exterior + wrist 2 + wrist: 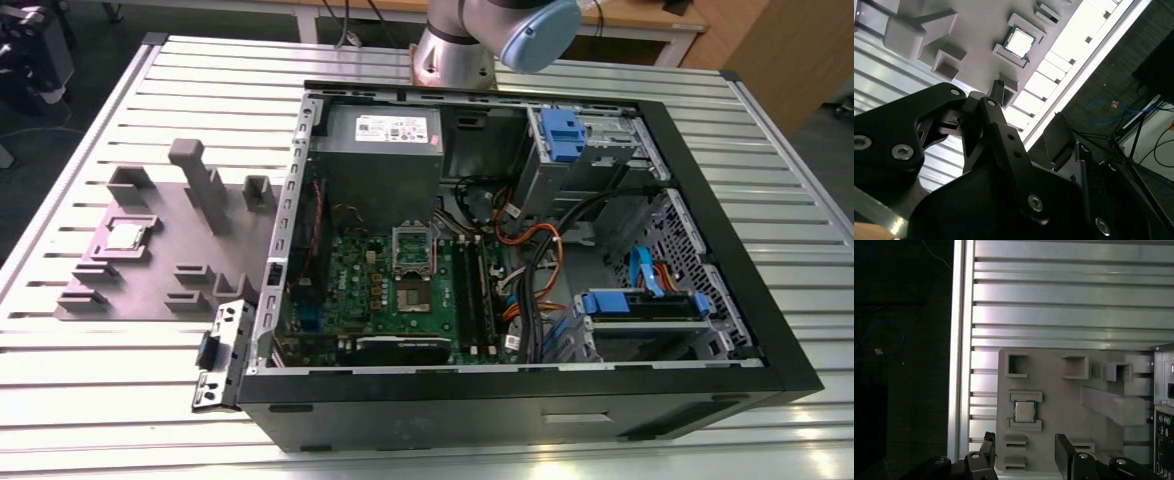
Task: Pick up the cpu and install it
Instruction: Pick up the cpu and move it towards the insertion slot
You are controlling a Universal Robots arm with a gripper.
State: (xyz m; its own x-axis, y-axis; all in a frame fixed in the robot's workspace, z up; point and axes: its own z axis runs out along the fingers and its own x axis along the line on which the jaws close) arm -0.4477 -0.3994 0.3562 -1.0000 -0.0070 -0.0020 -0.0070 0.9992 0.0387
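1. The jaws were spread and held nothing; in the first wrist view the cpu [1024, 411] lay beyond them, apart from both fingertips [1064, 452].
2. The cpu lay flat in a shallow pocket of the grey fixture plate [1064, 400]; raised blocks hemmed two opposite edges; the other two edges stood open.
3. The plate sat near the long edge of the slatted bench [1054, 290]; bare slats ran on past it.
4. In the exterior view the open computer case [534, 400] stood just beside the plate, on the exterior view's right; its socket frame [414, 250] sat on the motherboard.
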